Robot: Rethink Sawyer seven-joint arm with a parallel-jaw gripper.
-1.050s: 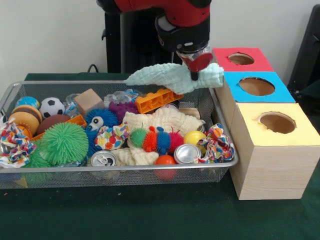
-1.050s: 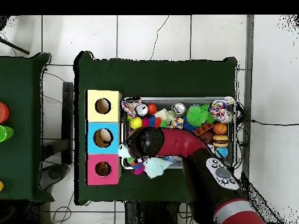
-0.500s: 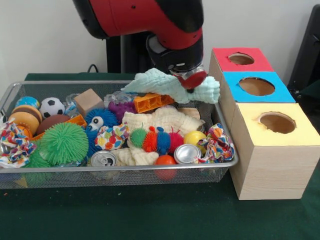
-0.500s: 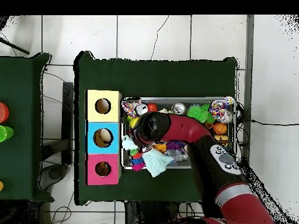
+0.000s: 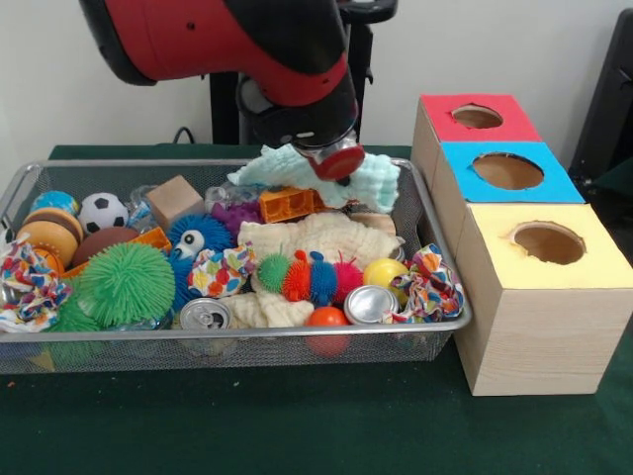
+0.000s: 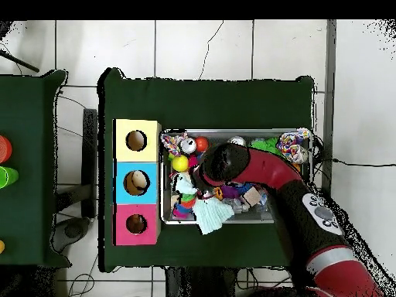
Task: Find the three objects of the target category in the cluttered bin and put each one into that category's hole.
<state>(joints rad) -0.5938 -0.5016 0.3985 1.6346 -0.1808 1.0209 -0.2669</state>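
My gripper (image 5: 337,165) hangs over the back of the wire bin (image 5: 237,332), shut on a mint green cloth (image 5: 372,184). The cloth drapes to both sides of the red fingertip and sags onto the toys below. The cloth hides only the very ends of the fingers. Right of the bin stand three boxes with round holes in their tops: red (image 5: 478,117), blue (image 5: 507,170) and yellow (image 5: 549,242). In the overhead view the arm's wrist (image 6: 224,162) covers the gripper, and the mint cloth (image 6: 210,219) spills over the bin's lower edge. A cream cloth (image 5: 321,236) and patterned fabric pieces (image 5: 432,282) lie in the bin.
The bin is packed: a green spiky ball (image 5: 126,284), a soccer ball (image 5: 102,211), a wooden block (image 5: 175,198), an orange brick (image 5: 287,204), a bristly caterpillar (image 5: 309,277), two cans (image 5: 205,315) and a yellow ball (image 5: 384,272). The boxes touch the bin's right end.
In the front view the gripper has carried the mint cloth left and down, away from the red and blue boxes and back over the bin. The cloth now rests lower on the toys.
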